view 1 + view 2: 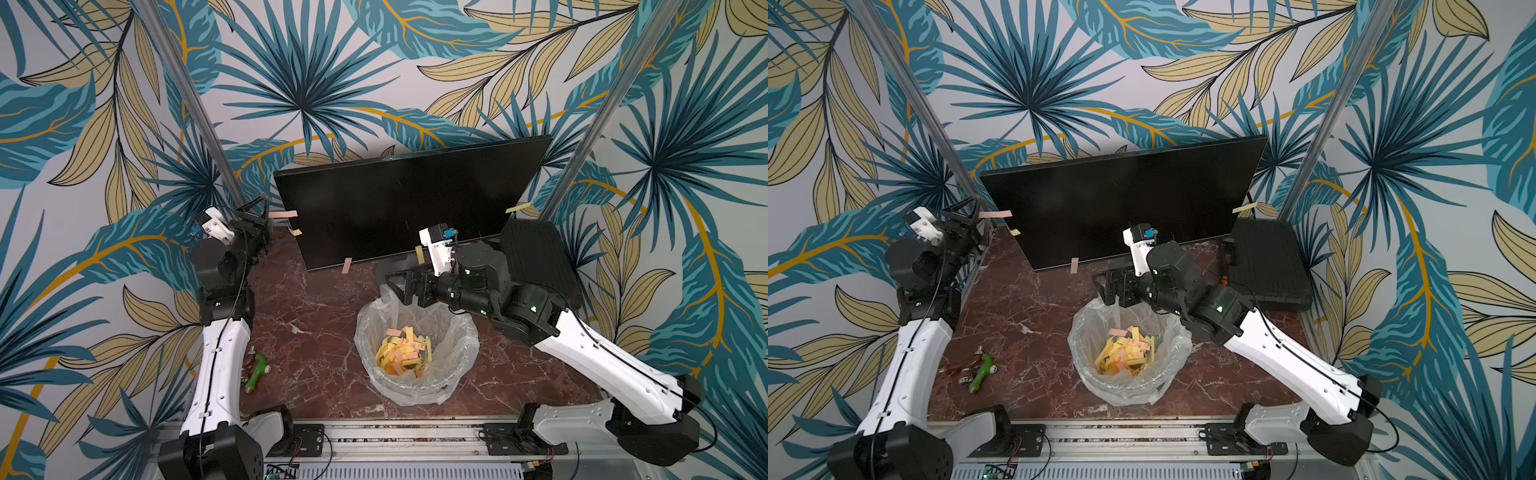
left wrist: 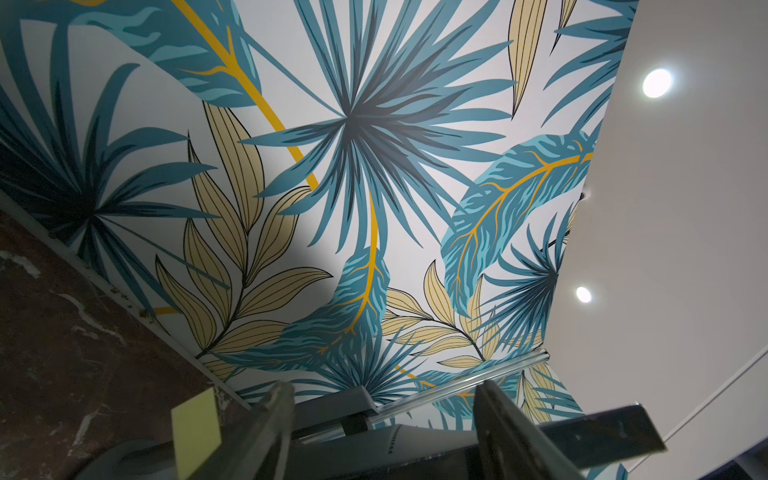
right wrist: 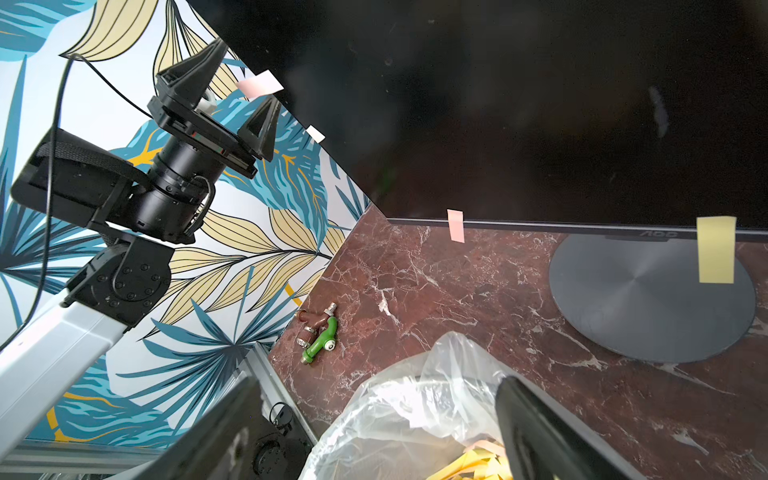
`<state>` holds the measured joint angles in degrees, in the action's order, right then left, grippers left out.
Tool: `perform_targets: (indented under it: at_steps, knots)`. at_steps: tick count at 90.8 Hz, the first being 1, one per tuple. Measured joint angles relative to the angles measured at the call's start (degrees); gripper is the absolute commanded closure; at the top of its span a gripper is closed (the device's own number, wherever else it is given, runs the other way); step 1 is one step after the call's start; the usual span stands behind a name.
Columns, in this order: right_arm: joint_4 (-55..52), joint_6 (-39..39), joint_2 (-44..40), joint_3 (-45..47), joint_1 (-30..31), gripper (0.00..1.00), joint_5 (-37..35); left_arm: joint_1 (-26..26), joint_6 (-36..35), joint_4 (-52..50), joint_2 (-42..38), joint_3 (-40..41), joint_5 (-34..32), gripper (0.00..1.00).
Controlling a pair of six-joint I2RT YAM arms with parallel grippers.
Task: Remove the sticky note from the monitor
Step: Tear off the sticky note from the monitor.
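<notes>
The black monitor stands at the back on its round grey base. Several sticky notes hang from its edges. A pink sticky note juts from the left edge. My left gripper is open, with that note's free end between its fingertips. Other notes include a pink one and a yellow one on the bottom edge. My right gripper hangs open and empty over the bin.
A plastic-lined bin holding several discarded notes stands in the middle of the marble table. A green pipe fitting lies near the left arm. A black ribbed box sits at the back right.
</notes>
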<state>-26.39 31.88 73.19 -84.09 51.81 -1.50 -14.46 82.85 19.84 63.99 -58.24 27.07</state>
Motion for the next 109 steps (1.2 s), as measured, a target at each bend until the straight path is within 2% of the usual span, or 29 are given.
perform_targets:
  at_steps: [37, 60, 80, 91, 109]
  knots:
    - [0.00, 0.00, 0.00, 0.00, 0.00, 0.09, -0.22, 0.17, 0.00, 0.39, 1.03, 0.00, 1.46, 0.43]
    - [0.00, 0.00, 0.00, 0.00, 0.00, 0.09, -0.20, 0.44, -0.42, 0.44, 1.03, 0.02, 1.49, 0.60]
    - [0.00, -0.02, 0.00, 0.00, 0.00, 0.09, -0.22, 0.55, -0.48, 0.46, 1.03, 0.02, 1.46, 0.83]
    - [0.00, 0.00, 0.00, 0.00, 0.00, 0.09, -0.20, 0.55, -1.05, 0.48, 1.03, 0.02, 1.55, 0.99]
    - [0.00, 0.00, 0.00, 0.00, 0.00, 0.09, -0.20, 0.55, -0.98, 0.24, 0.90, 0.04, 1.49, 1.00]
